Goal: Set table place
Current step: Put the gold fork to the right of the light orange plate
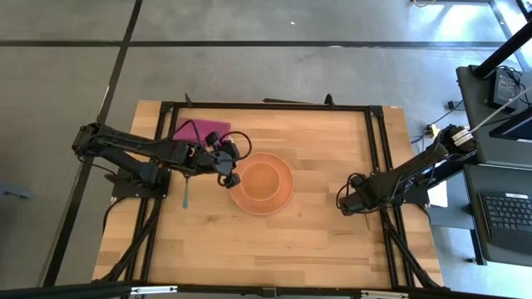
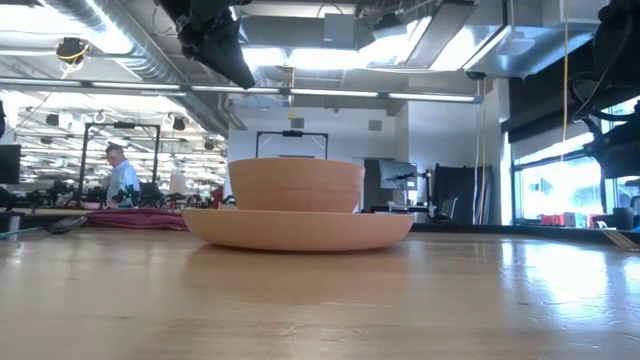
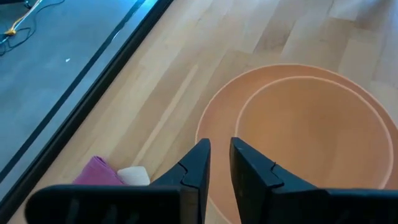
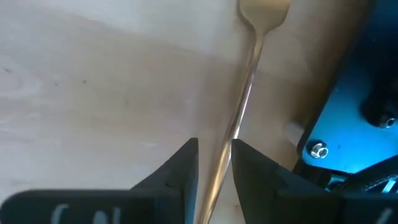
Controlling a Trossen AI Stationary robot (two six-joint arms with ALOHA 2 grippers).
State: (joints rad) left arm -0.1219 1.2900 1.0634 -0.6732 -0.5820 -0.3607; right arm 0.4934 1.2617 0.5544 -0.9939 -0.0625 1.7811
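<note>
The table (image 1: pixel 274 237) fills the middle of the high view, with its black rail (image 1: pixel 266 108) all around. Near its middle sits one orange plate (image 1: pixel 262 184) with one orange bowl (image 1: pixel 263 178) on it.

My left gripper (image 1: pixel 230 166) is at the left rim of the plate, above the table. In the left wrist view my fingers (image 3: pixel 198 165) are almost pressed together, with only a thin gap and nothing between them. That view also shows a bit of the purple napkin (image 3: pixel 96 171) with something small and pale on it.

My right gripper (image 1: pixel 347 202) is at the right side of the table, near the rail. Only the right wrist view shows what it holds: one gold fork (image 4: pixel 249 68), its thin handle pinched between my fingers (image 4: pixel 180 165) and lying low over the wood.

The high view shows one napkin at the upper left of the table (image 1: pixel 199 129) and one thin blue thing (image 1: pixel 186 196) below my left arm; I cannot tell what it is.

The low view shows the bowl (image 2: pixel 296 186) standing in the plate (image 2: pixel 298 228), and a person (image 2: pixel 122 176) far off in the room.

The lower half of the table is bare wood.
</note>
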